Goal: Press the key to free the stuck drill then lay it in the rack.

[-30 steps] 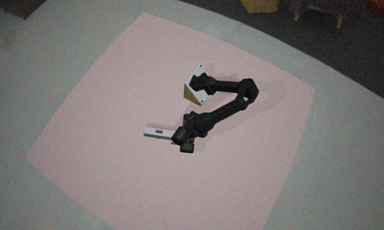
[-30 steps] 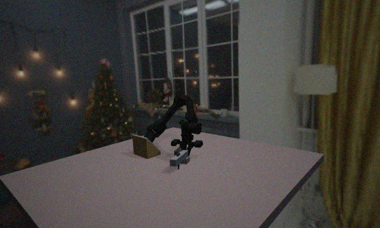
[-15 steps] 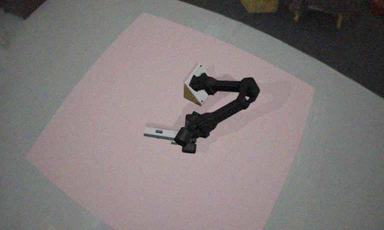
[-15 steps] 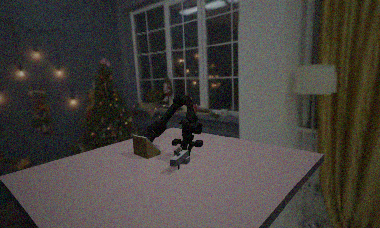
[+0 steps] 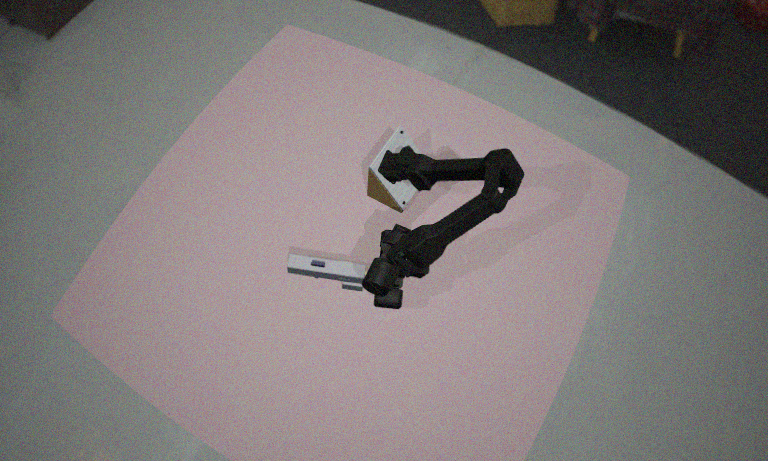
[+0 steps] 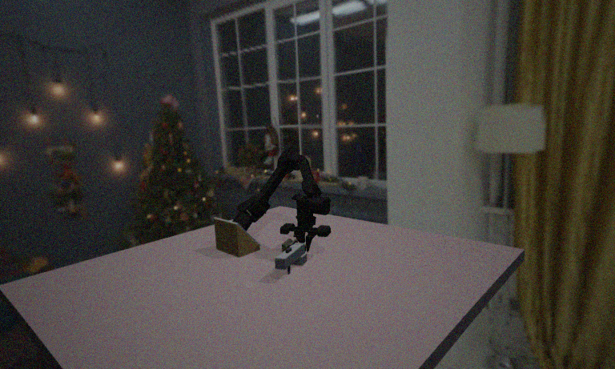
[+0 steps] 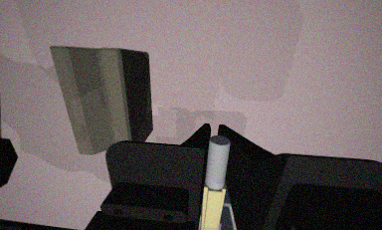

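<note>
Jaws clamp on the drill, rack still to come!

And there's the grip: the jaws are closed on the drill, its grey cylinder showing at 6 o'clock in the wrist view, with a yellow section below. It lies at the end of the pale spindle housing, whose body runs off toward 9 o'clock from the arm's wrist in the top view.

The key sits low in the housing's upper face, and a dark tip pokes out underneath in the exterior view, so the pressing looks done. Whether the drill has begun to slide out, I can't tell.

Two jobs left, by my reckoning: finish a straight pull, then lay it down. The grooved rack waits on the worktop, toward 10 o'clock from the jaws in the wrist view, nothing in its groove.
</note>
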